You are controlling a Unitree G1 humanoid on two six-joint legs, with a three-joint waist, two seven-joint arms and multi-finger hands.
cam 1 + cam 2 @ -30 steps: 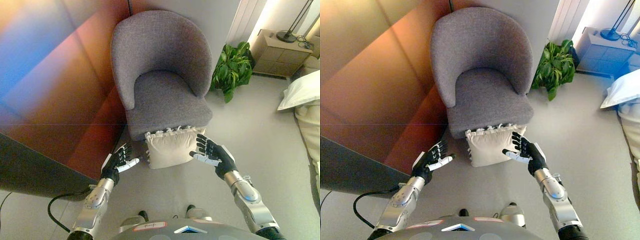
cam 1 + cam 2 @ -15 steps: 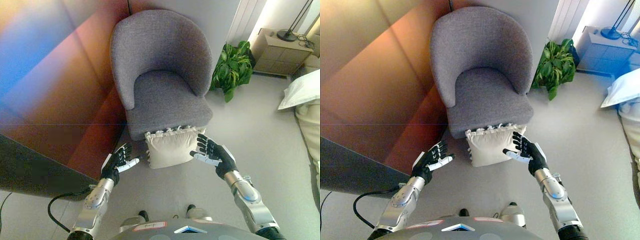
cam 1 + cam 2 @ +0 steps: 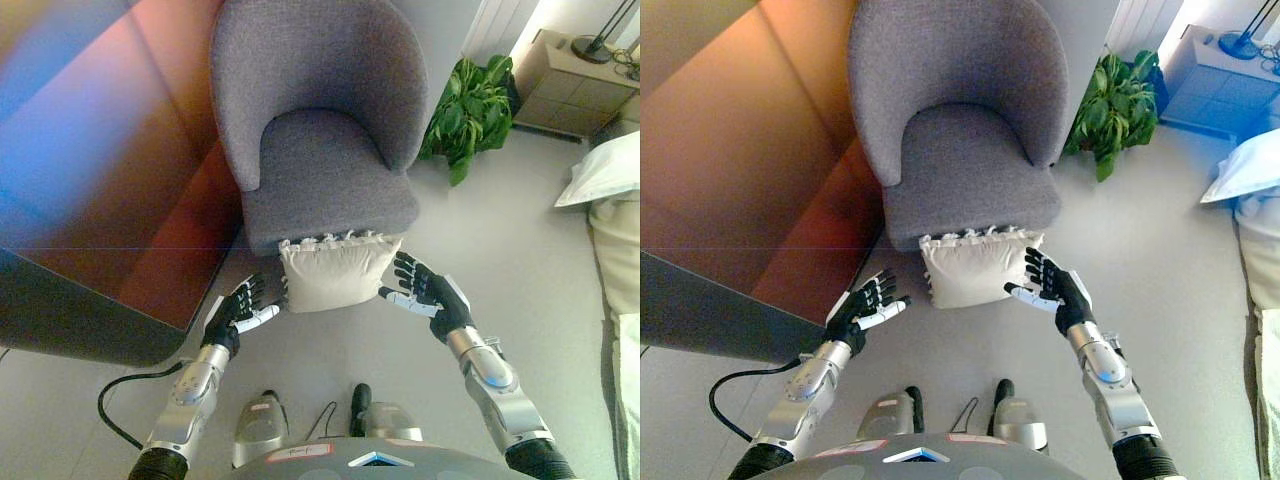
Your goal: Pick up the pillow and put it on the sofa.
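Note:
A cream pillow [image 3: 335, 274] with a frilled top edge stands on the floor, leaning against the front of a grey armchair [image 3: 322, 130]. My left hand [image 3: 238, 307] is open, just left of the pillow and a little apart from it. My right hand [image 3: 424, 288] is open at the pillow's right edge, fingers spread, close to or touching it. The chair seat [image 3: 965, 170] is bare.
A reddish-brown wall panel [image 3: 110, 170] runs along the left. A green potted plant [image 3: 470, 110] stands right of the chair, a wooden bedside cabinet [image 3: 575, 85] behind it. A white bed with a pillow [image 3: 605, 175] is at the right edge. Grey floor [image 3: 510, 250] lies between.
The whole picture has shifted: the camera has tilted down and moved closer. Both hands stay on either side of the pillow, the left hand a little nearer to it.

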